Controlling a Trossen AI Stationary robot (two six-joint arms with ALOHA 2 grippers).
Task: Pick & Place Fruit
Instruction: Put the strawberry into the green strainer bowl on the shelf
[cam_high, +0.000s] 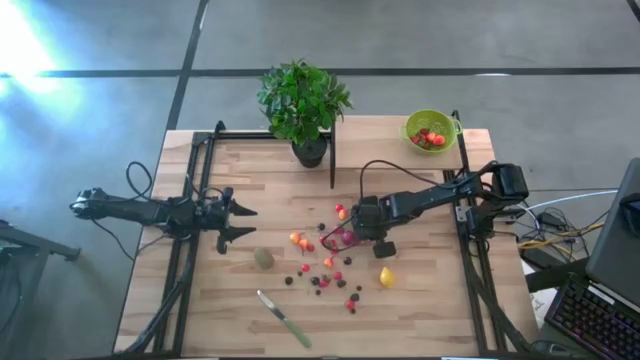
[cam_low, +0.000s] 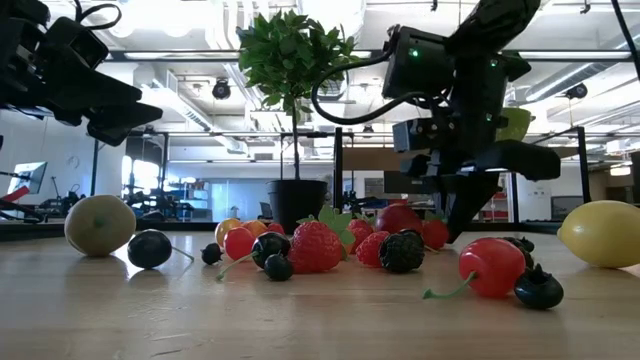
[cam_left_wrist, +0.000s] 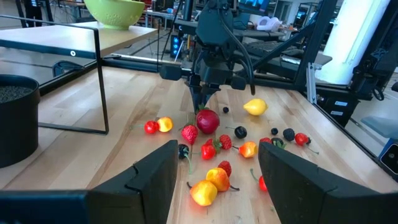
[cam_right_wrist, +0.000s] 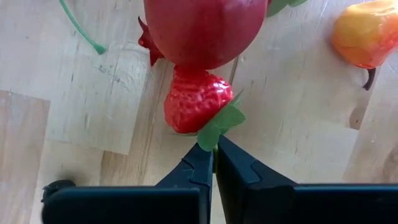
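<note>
Small toy fruits lie scattered on the wooden table (cam_high: 200, 300): red and orange berries (cam_high: 300, 242), dark berries (cam_high: 318, 282), a yellow lemon (cam_high: 386, 277) and a dull-green ball (cam_high: 263, 258). My right gripper (cam_right_wrist: 214, 149) (cam_high: 368, 232) points steeply down over the middle of the scatter, shut on a red strawberry (cam_right_wrist: 194, 102). This strawberry lies on the wood right against a big dark-red fruit (cam_right_wrist: 202, 28) (cam_left_wrist: 207, 120). My left gripper (cam_left_wrist: 214, 165) (cam_high: 243, 222) hovers open at the table's left, touching nothing. My right gripper pinches the strawberry's green leaf (cam_right_wrist: 219, 124) between its two fingertips (cam_right_wrist: 198, 160), only at their free ends. The fingers come steeply from above, slanting in from the table's right side. The strawberry lies on the table, its far end against the big dark-red fruit.
A lime-green bowl (cam_high: 430, 130) holding a few red fruits stands at the far right. A potted plant (cam_high: 303, 105) stands at the far middle beside a thin black frame (cam_high: 332, 150). A green-handled knife (cam_high: 285, 320) lies near the front edge.
</note>
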